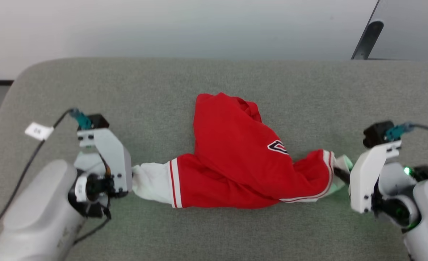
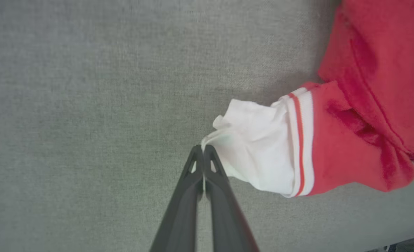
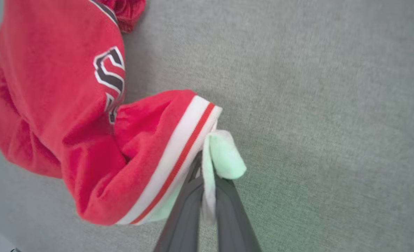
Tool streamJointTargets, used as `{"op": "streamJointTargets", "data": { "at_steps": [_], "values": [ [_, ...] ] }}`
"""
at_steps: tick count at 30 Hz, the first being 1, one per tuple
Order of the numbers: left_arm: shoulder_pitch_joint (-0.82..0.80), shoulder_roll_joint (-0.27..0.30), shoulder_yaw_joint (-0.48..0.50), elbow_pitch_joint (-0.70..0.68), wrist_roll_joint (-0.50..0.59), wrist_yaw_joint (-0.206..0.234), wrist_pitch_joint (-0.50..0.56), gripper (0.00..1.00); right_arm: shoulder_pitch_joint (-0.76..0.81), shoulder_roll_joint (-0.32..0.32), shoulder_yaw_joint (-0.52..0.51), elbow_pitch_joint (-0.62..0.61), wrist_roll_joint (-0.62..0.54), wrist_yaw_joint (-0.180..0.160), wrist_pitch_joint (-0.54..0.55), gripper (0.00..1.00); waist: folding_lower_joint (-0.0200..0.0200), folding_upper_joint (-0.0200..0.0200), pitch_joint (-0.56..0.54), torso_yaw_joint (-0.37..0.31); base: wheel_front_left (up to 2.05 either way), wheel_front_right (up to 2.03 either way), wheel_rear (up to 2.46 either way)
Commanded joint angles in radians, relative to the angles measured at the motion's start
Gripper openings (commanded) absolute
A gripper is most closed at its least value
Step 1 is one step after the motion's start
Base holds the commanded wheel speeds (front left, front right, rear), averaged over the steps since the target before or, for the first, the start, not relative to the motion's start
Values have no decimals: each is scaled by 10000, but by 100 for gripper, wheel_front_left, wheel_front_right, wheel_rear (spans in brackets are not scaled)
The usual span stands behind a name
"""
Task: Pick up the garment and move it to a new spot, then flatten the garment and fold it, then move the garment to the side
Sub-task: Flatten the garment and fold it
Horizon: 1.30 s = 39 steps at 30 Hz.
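At the lower left I'm pinching one white cuff (image 2: 256, 150) in the left gripper (image 2: 203, 148), jaws closed on the cloth. At the lower right, the right gripper (image 3: 203, 168) is clamping the other cuff (image 3: 224, 154). Holding both ends is, I judge, readying an even lift of the garment (image 1: 235, 156), which is lying bunched mid-frame on the grey cushion (image 1: 127, 83).

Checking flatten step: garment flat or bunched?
Bunched. The garment lies heaped, its body crumpled over itself, while left gripper and right gripper each pinch a white cuff end.
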Motion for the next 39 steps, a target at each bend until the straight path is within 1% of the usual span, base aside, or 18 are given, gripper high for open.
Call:
{"op": "streamJointTargets", "data": {
  "at_steps": [1,6,9,12,14,15,18,20,22,23,25,26,28,31,33,35,37,39],
  "values": [
    [-347,114,-74,-66,137,-56,147,0,-274,-109,-115,-209,268,0,161,0,0,0,-243,-76,0,0,0],
    [-1368,342,-8,-117,348,-52,486,0,-1163,-115,-643,-656,699,0,234,0,0,0,-595,-146,0,0,0],
    [-2123,439,-34,-49,584,-55,599,0,-1857,45,-1024,-606,744,0,105,0,0,0,-777,-185,0,0,0],
    [-2874,302,1,146,697,-92,641,0,-2621,186,-1338,-344,517,0,-212,0,0,0,-893,-224,0,0,0],
    [-3461,277,-70,331,938,-196,495,0,-3129,352,-1474,-57,377,0,-488,0,0,0,-953,-248,0,0,0],
    [-3461,277,-70,331,938,-196,495,0,-3129,352,-1474,-57,377,0,-488,0,0,0,-953,-248,0,0,0],
    [-4345,73,-3,733,1191,-359,14,0,-3998,615,-1821,455,275,0,-1102,0,0,0,-992,-288,0,0,0],
    [-4953,-21,22,1076,1379,-552,-395,0,-4570,812,-2141,881,168,0,-1668,0,0,0,-991,-324,0,0,0],
    [-5550,-99,61,1538,1577,-664,-810,0,-5153,976,-2467,1377,-57,0,-2324,0,0,0,-974,-364,0,0,0],
    [-5860,-147,112,1790,1667,-651,-1033,0,-5454,1056,-2684,1674,-128,-2,-2632,0,0,0,-952,-383,0,0,0],
    [-6407,-163,90,2283,1926,-783,-1549,0,-5978,1125,-3120,2344,-510,0,-3217,0,0,0,-913,-415,0,0,0],
    [-6714,-166,143,2544,2026,-765,-1803,0,-6309,1093,-3311,2642,-791,-2,-3543,0,0,0,-874,-433,0,0,0],
    [-7174,-153,101,3049,2275,-882,-2293,0,-6772,1135,-3736,3422,-1321,-5,-3961,0,0,0,-819,-460,0,0,0],
    [-7758,-169,150,3813,2474,-968,-2944,0,-7437,1126,-4150,4419,-2166,-8,-4272,0,0,0,-720,-473,0,0,0],
    [-8052,-247,214,4258,2416,-1150,-3240,0,-7808,1145,-4399,4953,-2606,-9,-4391,0,0,0,-608,-478,0,0,0],
    [-8334,-326,207,4650,2460,-1336,-3583,0,-8083,1192,-4714,5443,-2852,-9,-4456,0,0,0,-469,-474,0,0,0],
    [-8603,-380,234,5003,2508,-1444,-3958,0,-8441,1214,-5056,5808,-3101,-11,-4560,0,0,0,-282,-464,0,0,0],
    [-8828,-425,258,5360,2577,-1482,-4438,0,-8781,1364,-5461,6160,-3076,-11,-4670,0,0,0,-87,-468,0,0,0]
  ]
}}
